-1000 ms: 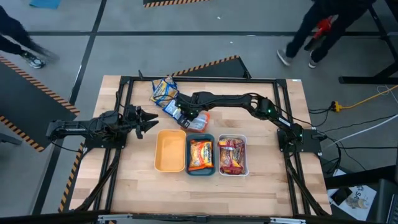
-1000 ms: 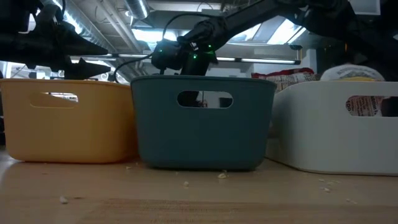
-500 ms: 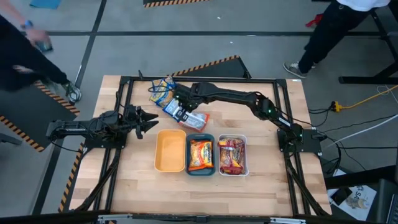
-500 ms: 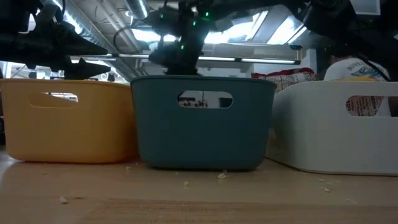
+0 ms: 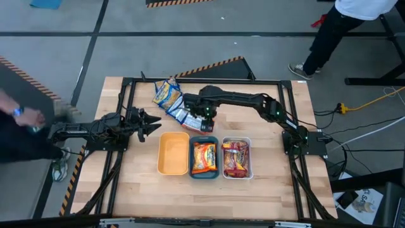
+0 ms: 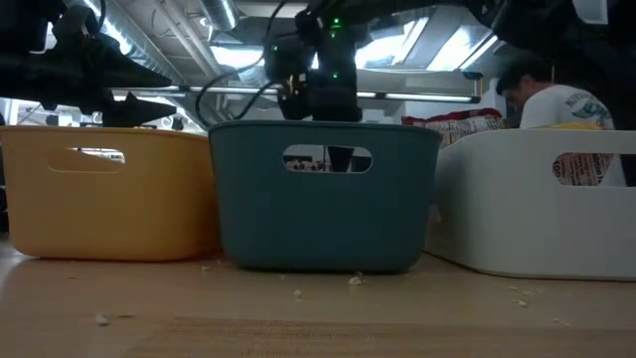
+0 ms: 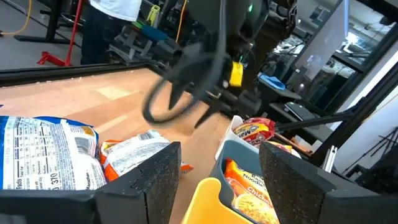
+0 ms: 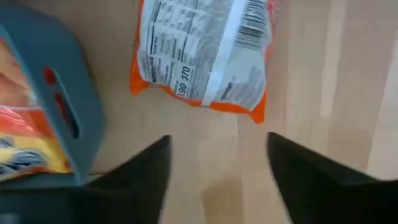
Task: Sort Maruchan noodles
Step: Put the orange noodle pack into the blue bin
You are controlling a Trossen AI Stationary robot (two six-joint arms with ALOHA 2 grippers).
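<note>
Several Maruchan noodle packets lie loose at the far middle of the table: a yellow-blue one (image 5: 168, 93), a blue-white one (image 5: 180, 114) and an orange one (image 5: 201, 125), which lies printed back up (image 8: 205, 50). Other packets lie in the teal tray (image 5: 204, 157) and the white tray (image 5: 236, 157). My right gripper (image 8: 217, 174) hangs open over bare wood just beside the orange packet, by the teal tray's far wall (image 8: 59, 106). My left gripper (image 5: 149, 123) waits open at the left, pointing at the packets.
The yellow tray (image 5: 173, 153) stands left of the teal one, with nothing showing in it. In the low view the three trays stand in a row, and my right arm (image 6: 320, 70) rises behind the teal tray (image 6: 323, 194). People move on the floor beyond the table.
My right gripper has swung from the loose packets first toward the far edge, then back toward the near edge and the right. It now hangs by the orange packet next to the teal tray. The yellow-blue packet has shifted a little.
</note>
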